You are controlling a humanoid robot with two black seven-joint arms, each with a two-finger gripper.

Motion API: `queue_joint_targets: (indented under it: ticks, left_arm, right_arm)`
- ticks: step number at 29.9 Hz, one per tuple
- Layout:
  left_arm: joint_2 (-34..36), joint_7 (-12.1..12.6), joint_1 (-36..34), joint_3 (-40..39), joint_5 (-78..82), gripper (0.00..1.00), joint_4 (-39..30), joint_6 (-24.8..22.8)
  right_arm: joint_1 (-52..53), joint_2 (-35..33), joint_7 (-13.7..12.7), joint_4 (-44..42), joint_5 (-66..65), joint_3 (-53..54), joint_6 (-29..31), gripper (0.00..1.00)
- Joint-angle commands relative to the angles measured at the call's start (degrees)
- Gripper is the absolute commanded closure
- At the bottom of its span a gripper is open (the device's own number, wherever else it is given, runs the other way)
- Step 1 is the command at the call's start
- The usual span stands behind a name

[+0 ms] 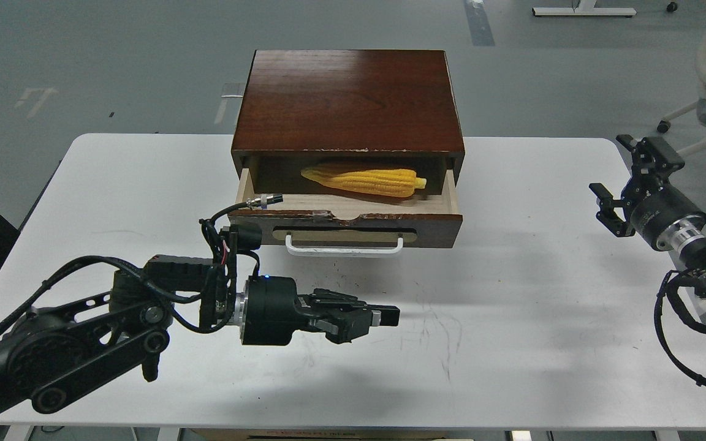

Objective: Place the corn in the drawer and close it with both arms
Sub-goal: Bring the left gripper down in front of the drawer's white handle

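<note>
The yellow corn [362,180] lies across the back of the open drawer [345,228], pointed end to the left. The drawer sticks out of the dark brown cabinet [347,98], and its white handle [344,247] faces me. My left gripper [388,318] hovers well above the table, in front of the drawer and its handle. It points right, is closed and holds nothing. My right gripper [616,174] is open and empty, at the table's right edge and well right of the drawer.
The white table [512,343] carries only the cabinet and has scuff marks near the middle. My left arm's cable and silver plug [265,199] rise close to the drawer's left front corner. White stands are on the floor at the far right.
</note>
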Motion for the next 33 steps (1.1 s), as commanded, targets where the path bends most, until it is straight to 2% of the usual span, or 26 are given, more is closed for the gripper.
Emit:
queue_joint_targets:
  ticks: [1,16,20,33]
  left_arm:
    - [0.0,1.5,0.8,-0.4,-5.7,1.00,4.4,0.0]
    - [1.1,2.6,0.9,-1.2,-17.1,1.00,7.8,0.0]
    - [1.0,3.4,1.0,-1.2,-17.4,1.00,8.4,0.4]
    - [0.5,3.6,1.0,-1.9,-17.6,1.00,10.7,2.3]
  right_arm:
    - [-0.3,0.0,0.0,0.0,0.0,0.0,0.0,0.01]
    - [-1.0,0.0,0.0,0.0,0.0,0.1,0.0,0.01]
    - [-1.0,0.0,0.0,0.0,0.0,0.1,0.0,0.01]
    - [-1.1,0.0,0.0,0.0,0.0,0.0,0.0,0.01]
